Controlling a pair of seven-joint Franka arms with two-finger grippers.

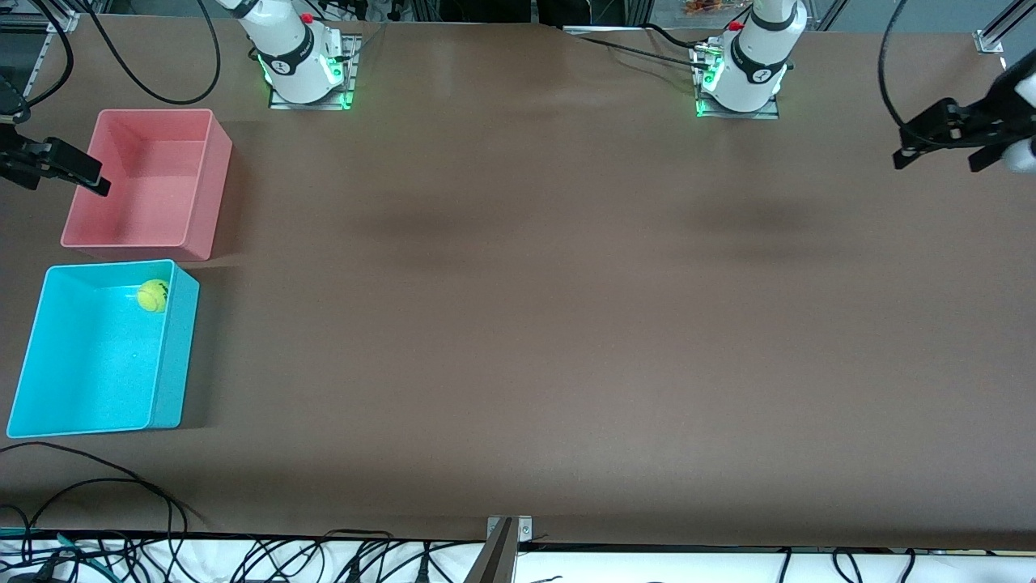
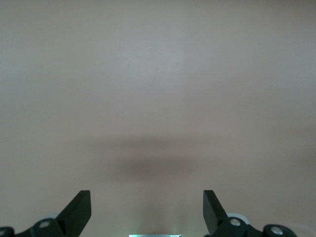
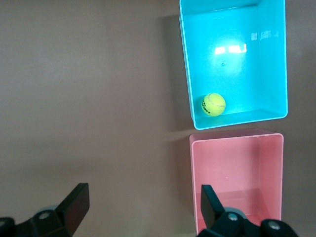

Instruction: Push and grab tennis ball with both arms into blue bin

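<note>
While the left arm is moving at its end of the tabletop, the right tool (image 1: 65,166) sits with its fingers spread and empty, raised over the pink bin (image 1: 146,182) at the right arm's end. Just past that pink bin from this tool, toward the front camera, stands the blue bin (image 1: 101,348), and the tennis ball (image 1: 152,295) lies inside it, in the corner closest to the pink bin. The ball is round, so no long axis matters. The right arm is by far the closer one to it.

The left tool (image 1: 943,146) is also released and holds nothing, hovering over bare tabletop (image 1: 566,324) at the left arm's end, well apart from both bins. Judging by this layout, the task looks finished, and no further reach seems called for. Cables run along the table's edges.
</note>
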